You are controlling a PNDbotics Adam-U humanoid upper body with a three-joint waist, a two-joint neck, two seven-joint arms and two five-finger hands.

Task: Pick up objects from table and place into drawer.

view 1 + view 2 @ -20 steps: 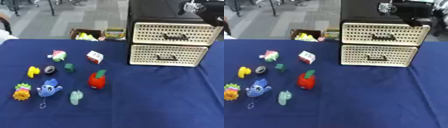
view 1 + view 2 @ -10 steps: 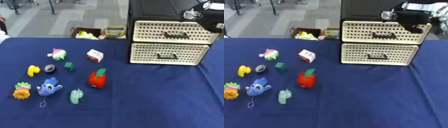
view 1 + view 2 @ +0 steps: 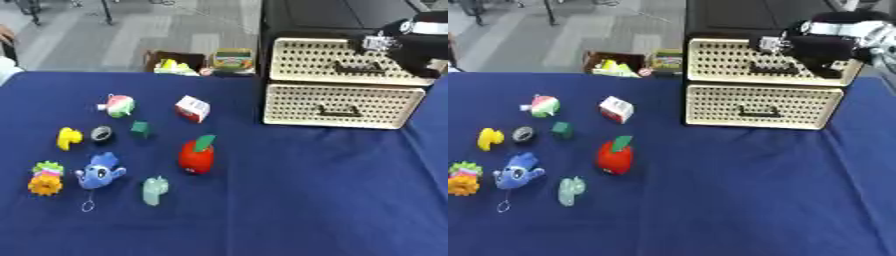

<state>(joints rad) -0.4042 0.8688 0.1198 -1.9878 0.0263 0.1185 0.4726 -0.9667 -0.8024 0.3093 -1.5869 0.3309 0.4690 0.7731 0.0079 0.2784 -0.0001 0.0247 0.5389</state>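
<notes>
Left eye view
Right hand (image 3: 411, 47): upper right of the frame, in front of the top drawer (image 3: 337, 62); I cannot tell whether its fingers are spread or curled.
Handle (image 3: 357, 70): dark bar lying left to right, just lower left of the hand.
Toys: on the counter (image 3: 289, 200), left half of the frame, well apart from the hand; white-and-red box nearest the drawers.

Right eye view
Drawers: both look closed, top drawer above bottom drawer (image 3: 759, 106).
Left hand: not visible.
Judgement: opening the top drawer comes first.
</notes>
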